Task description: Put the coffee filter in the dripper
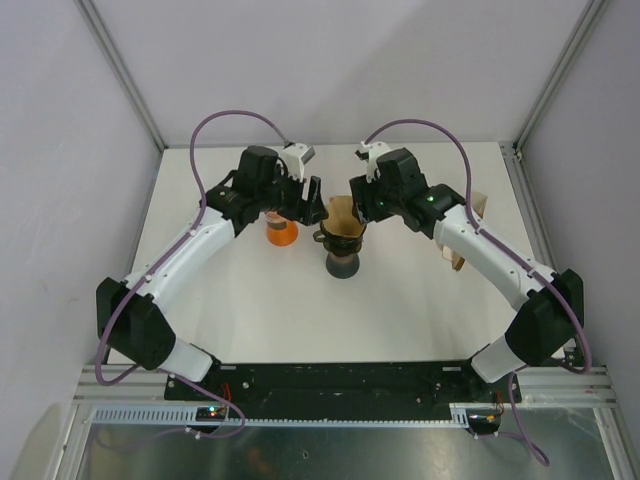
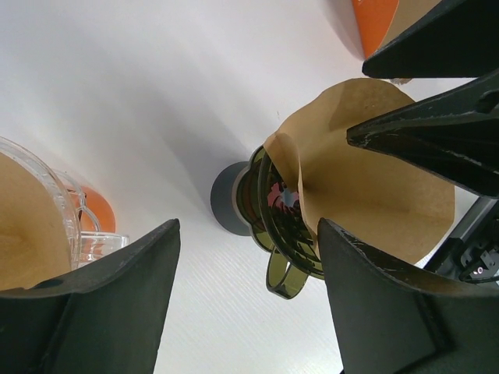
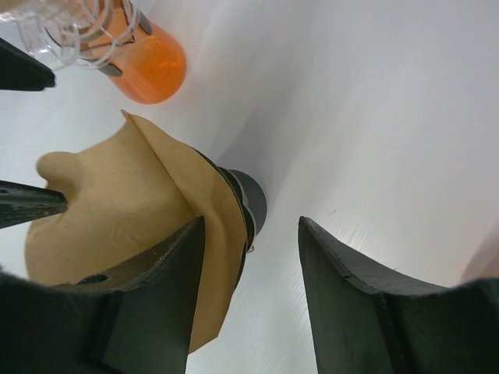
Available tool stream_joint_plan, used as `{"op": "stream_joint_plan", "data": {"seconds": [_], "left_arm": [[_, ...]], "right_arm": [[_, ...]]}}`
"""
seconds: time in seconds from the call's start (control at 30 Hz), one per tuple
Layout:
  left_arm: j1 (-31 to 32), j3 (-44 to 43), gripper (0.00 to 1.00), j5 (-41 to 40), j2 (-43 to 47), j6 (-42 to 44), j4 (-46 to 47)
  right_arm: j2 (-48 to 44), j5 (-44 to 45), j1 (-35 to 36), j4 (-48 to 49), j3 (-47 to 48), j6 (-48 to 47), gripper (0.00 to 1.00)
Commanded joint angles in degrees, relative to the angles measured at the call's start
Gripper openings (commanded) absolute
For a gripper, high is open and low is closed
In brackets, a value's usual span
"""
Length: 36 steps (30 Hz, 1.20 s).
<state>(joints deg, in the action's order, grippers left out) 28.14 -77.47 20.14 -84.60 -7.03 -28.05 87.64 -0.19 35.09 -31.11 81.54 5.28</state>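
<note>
A brown paper coffee filter (image 1: 342,213) sits in the cone of the dark, see-through dripper (image 1: 342,248) at the table's middle, and its upper edge stands above the rim. My left gripper (image 1: 312,204) is open just left of it. My right gripper (image 1: 361,207) is open just right of it. In the left wrist view the filter (image 2: 374,187) and dripper (image 2: 277,226) lie ahead of the open gripper (image 2: 245,304). In the right wrist view the filter (image 3: 117,202) lies partly behind the left finger (image 3: 148,304) of the open gripper (image 3: 249,312).
An orange-based clear holder (image 1: 281,232) with more filters stands left of the dripper, under the left arm; it also shows in the left wrist view (image 2: 47,218). A brown object (image 1: 459,260) lies under the right arm. White walls close in the table's sides.
</note>
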Motion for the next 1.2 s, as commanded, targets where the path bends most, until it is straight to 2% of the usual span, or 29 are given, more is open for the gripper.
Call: {"op": "stream_joint_plan", "data": {"seconds": [0.0,0.27,0.37,0.47,0.57,0.63,0.83,0.9,1.0,1.17], "left_arm": [[-0.15,-3.06,0.76,0.62,1.30,1.90,0.43],[-0.47,-4.50,0.78,0.62,3.11,2.74,0.37],[-2.16,-5.48,0.79,0.91,5.21,2.91,0.31],[-7.33,-6.01,0.80,1.74,8.11,2.63,0.17],[-14.90,-5.92,0.82,2.37,10.57,1.64,0.18],[-20.02,-5.45,0.84,2.14,12.61,1.09,0.19],[-33.02,-1.94,0.97,-6.70,19.17,3.88,0.26],[-36.33,0.42,0.99,-9.75,21.42,4.97,0.38],[-40.01,6.33,0.99,-13.56,24.51,6.29,1.59],[-42.12,18.40,1.00,-22.40,28.48,8.35,8.77]], "right_arm": [[-3.14,-1.08,-0.05,2.16,3.74,-1.01,0.57],[-5.98,-1.16,-0.53,2.58,4.49,-1.65,0.59],[-8.01,-0.52,-2.33,2.84,3.96,-1.96,0.63],[-10.43,-0.11,-6.03,3.05,2.37,-2.13,0.73],[-13.20,0.15,-10.83,3.57,-0.69,-1.93,0.91],[-15.39,1.82,-13.67,4.69,-3.36,-1.72,0.97],[-20.31,4.34,-22.24,10.10,-10.79,-0.49,0.99],[-21.98,5.64,-24.30,12.90,-13.91,-0.04,0.99],[-24.73,6.95,-26.45,17.97,-20.54,0.92,0.99],[-29.35,9.45,-27.77,28.06,-31.10,2.78,0.99]]}}
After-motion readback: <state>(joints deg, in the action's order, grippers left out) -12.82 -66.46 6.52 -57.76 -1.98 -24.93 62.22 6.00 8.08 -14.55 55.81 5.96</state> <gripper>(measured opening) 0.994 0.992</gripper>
